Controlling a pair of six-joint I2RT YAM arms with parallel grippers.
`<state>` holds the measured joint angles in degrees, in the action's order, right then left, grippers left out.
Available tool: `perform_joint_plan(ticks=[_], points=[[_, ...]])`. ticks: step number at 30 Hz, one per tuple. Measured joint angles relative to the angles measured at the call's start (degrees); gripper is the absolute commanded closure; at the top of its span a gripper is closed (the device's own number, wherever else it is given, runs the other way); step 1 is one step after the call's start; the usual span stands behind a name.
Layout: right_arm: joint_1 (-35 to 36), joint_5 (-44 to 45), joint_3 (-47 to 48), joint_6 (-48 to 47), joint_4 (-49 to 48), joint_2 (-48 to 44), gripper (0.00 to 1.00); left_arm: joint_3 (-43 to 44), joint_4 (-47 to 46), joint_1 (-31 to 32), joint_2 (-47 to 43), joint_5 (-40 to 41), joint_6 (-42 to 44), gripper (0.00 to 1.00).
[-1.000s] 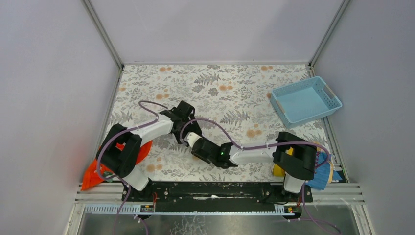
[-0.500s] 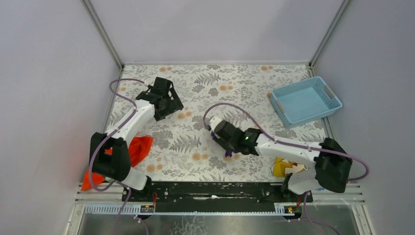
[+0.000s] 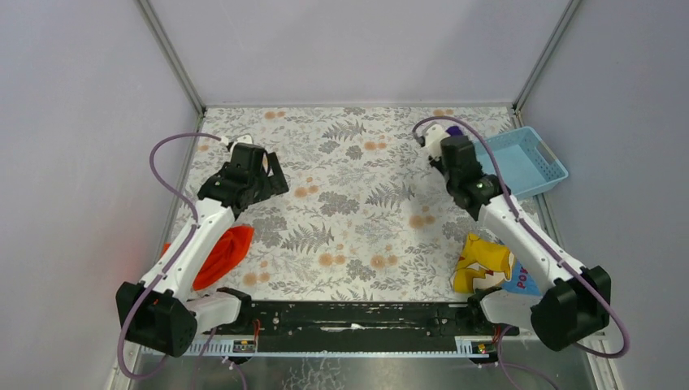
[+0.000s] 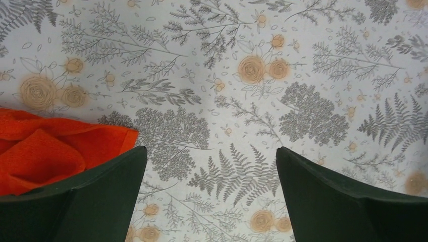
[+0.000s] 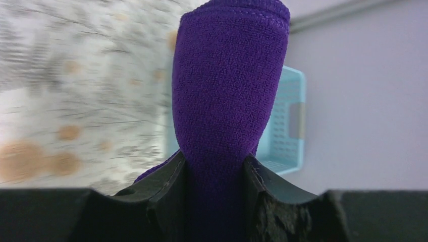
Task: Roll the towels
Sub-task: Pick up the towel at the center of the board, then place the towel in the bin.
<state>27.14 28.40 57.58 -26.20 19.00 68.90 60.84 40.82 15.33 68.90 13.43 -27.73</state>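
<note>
A deep purple towel [image 5: 229, 85], rolled into a short cylinder, stands up between the fingers of my right gripper [image 5: 214, 162], which is shut on it. In the top view that gripper [image 3: 449, 140] is raised at the far right beside the blue basket, with a bit of purple towel [image 3: 453, 130] showing at its tip. The orange-red towel [image 3: 221, 252] lies crumpled on the mat at the near left, and its edge [image 4: 45, 151] shows beside my left finger. My left gripper [image 4: 209, 149] hangs open above the bare mat, holding nothing; the top view places it [image 3: 262, 179] at the left.
A light blue basket [image 3: 546, 172] sits at the right edge of the floral mat [image 3: 357, 219]; in the right wrist view the basket [image 5: 288, 126] lies just behind the purple roll. A yellow-and-blue printed cloth [image 3: 487, 264] lies near the right arm's base. Grey walls enclose the table.
My right arm swung from the table's centre to the far right by the basket, carrying the purple towel. My left arm drew back to the left and its jaws opened wide.
</note>
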Motion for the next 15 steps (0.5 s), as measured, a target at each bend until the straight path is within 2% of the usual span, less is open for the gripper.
perform_joint_plan(ticks=[7,15], points=[[-17.75,0.57,0.94,-17.05,-11.15,8.04,0.80,-4.39,-0.04,0.00,-5.38,0.09,1.46,0.00],[-26.47,-4.04,0.13,-29.99,-24.61,19.65,0.80,-4.44,-0.07,0.02,-5.66,0.90,1.66,0.00]])
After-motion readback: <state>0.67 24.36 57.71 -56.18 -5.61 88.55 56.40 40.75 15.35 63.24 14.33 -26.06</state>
